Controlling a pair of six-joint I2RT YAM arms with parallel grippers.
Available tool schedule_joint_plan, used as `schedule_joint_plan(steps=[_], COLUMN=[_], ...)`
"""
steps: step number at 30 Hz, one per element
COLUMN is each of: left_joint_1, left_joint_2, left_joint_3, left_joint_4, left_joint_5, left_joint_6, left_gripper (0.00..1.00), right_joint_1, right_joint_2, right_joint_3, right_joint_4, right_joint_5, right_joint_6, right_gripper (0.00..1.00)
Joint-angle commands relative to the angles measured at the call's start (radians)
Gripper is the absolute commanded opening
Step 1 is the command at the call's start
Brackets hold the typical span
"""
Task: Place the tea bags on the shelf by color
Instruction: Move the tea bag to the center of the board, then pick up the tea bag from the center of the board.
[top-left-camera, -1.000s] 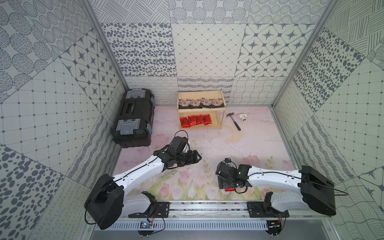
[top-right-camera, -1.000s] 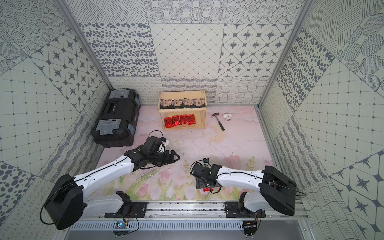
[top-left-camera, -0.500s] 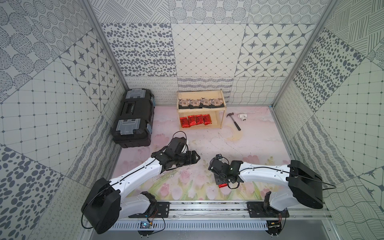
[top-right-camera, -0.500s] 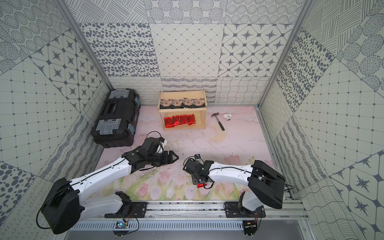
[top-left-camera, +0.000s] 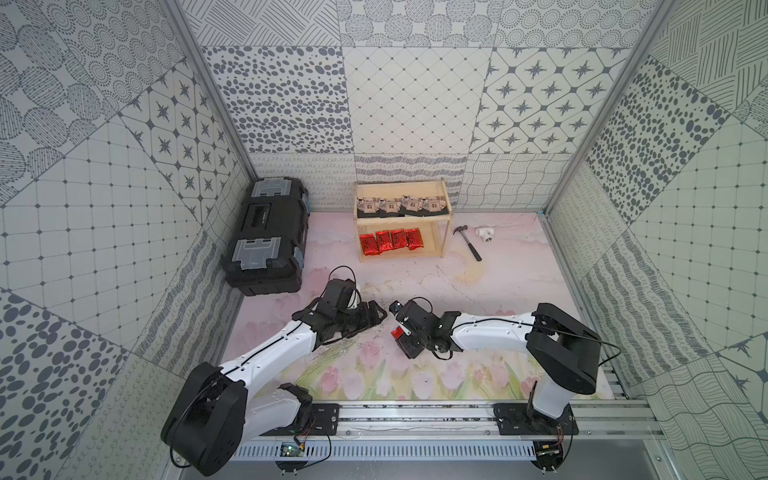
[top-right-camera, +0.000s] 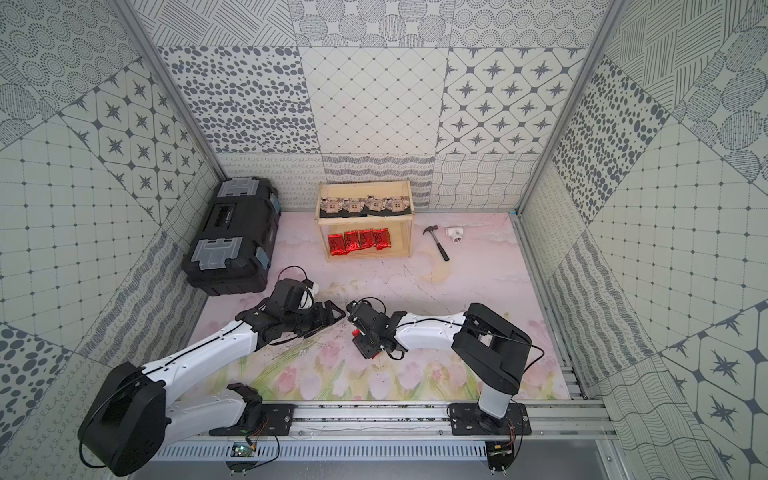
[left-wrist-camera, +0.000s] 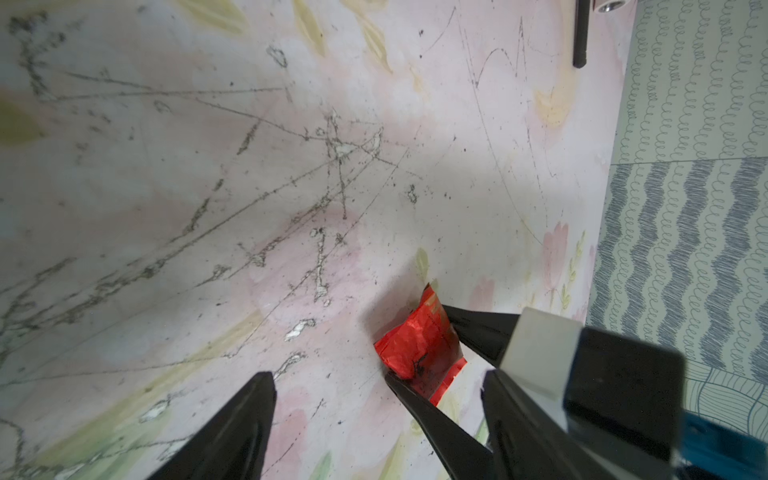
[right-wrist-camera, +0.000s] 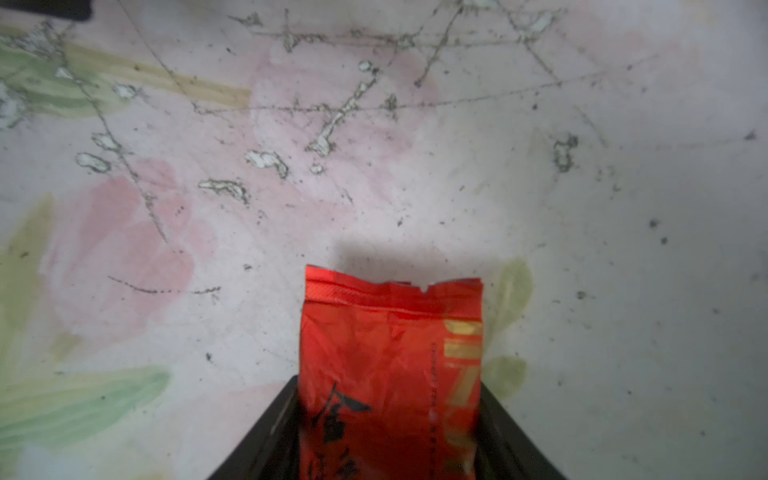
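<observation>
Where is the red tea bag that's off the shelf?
The red tea bag is clamped in the right pincer at the table's front middle in a top view, beside the open left pincer.

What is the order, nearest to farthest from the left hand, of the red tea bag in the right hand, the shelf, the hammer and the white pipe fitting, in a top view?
From the left hand:
1. red tea bag, right beside it.
2. shelf, at the back, centred.
3. hammer, right of the shelf.
4. white pipe fitting, just past the hammer's head.
</observation>
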Motion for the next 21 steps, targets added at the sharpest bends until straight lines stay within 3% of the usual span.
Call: schedule_joint_plan(steps=[1,4,8,15,21], left_joint_1=[0.010,0.009,-0.001,-0.036,-0.052], left_joint_2=[0.018,0.053,0.093,0.167,0.204], left_joint_3=[-0.029,-0.040,-0.077,-0.086,-0.078], left_joint_4=[0.131,0.193,0.305,0.420,0.440], left_joint_5=[0.090,0.134,0.182,0.212,0.212], left_joint_6=[-0.009,-0.003,-0.011,0.001,0.018], left_gripper=[0.81,0.79,0.75,0.70,0.66], right_joint_1=[-0.002,-0.003,-0.002,0.042,0.060], right_joint_2=[-0.084,-0.191,-0.333,-0.402,-0.360], right_joint_3=[-0.040,-0.102,-0.220,-0.370,-0.438], right_joint_4=[0.079,0.118,0.217,0.380,0.456], right_joint_5=[-0.026,-0.026,-0.031,-0.004,-0.003], right_joint_6=[-0.056,-0.002,0.113,0.257,0.299], right_gripper=[0.70,0.75,0.73,0.37,0.24])
